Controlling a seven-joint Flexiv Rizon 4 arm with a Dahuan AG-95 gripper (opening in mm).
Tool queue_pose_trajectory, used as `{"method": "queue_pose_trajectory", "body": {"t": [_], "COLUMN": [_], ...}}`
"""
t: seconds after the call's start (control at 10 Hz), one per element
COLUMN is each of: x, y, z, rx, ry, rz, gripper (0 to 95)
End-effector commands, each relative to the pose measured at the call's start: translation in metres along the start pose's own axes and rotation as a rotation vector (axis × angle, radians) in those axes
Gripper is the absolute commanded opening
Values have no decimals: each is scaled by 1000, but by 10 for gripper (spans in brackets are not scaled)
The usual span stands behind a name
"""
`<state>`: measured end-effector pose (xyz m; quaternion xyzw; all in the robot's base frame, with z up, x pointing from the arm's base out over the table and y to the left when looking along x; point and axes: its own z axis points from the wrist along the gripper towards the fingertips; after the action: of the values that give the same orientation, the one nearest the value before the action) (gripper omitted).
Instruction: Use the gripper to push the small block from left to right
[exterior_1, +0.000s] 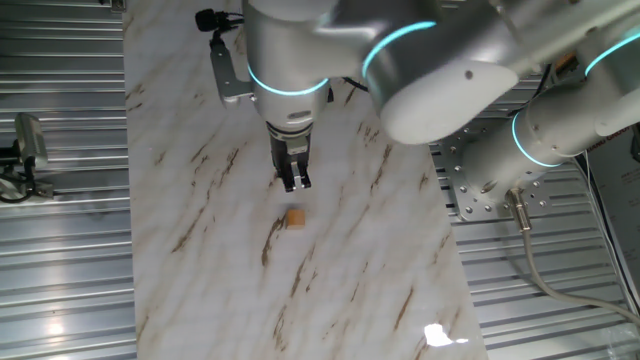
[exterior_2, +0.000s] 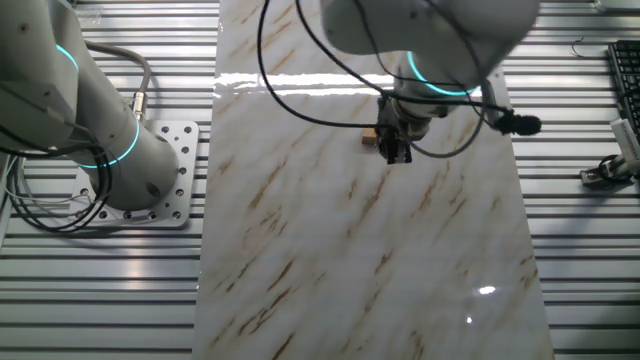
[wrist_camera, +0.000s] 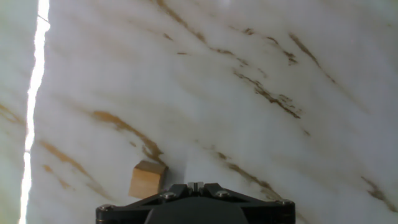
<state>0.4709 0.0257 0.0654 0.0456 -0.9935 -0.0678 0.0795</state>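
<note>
The small block (exterior_1: 295, 217) is a tiny orange-tan cube lying on the marble tabletop (exterior_1: 200, 280). My gripper (exterior_1: 297, 183) hangs just above and behind it, jaws together and holding nothing. In the other fixed view the block (exterior_2: 371, 136) peeks out at the left side of the gripper (exterior_2: 399, 155). In the hand view the block (wrist_camera: 147, 179) lies at the lower left, just left of the dark gripper tip (wrist_camera: 196, 186), close to it but apart.
The marble slab is long and narrow, with ribbed metal table on both sides (exterior_1: 60, 250). The arm's base plate (exterior_1: 480, 185) stands beside the slab. A small clamp-like device (exterior_1: 25, 150) sits at the far left; a keyboard edge (exterior_2: 625, 80) shows at the right in the other fixed view.
</note>
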Motion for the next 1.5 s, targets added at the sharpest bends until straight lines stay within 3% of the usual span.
{"method": "queue_pose_trajectory", "body": {"t": [0.1, 0.3, 0.6, 1.5], "x": [1, 1, 1, 0], "y": [0, 0, 0, -1], "z": [2, 2, 2, 4], "rx": [50, 87, 93, 91], "ry": [-53, -53, -101, -99], "rz": [35, 45, 47, 39], "gripper": [0, 0, 0, 0]}}
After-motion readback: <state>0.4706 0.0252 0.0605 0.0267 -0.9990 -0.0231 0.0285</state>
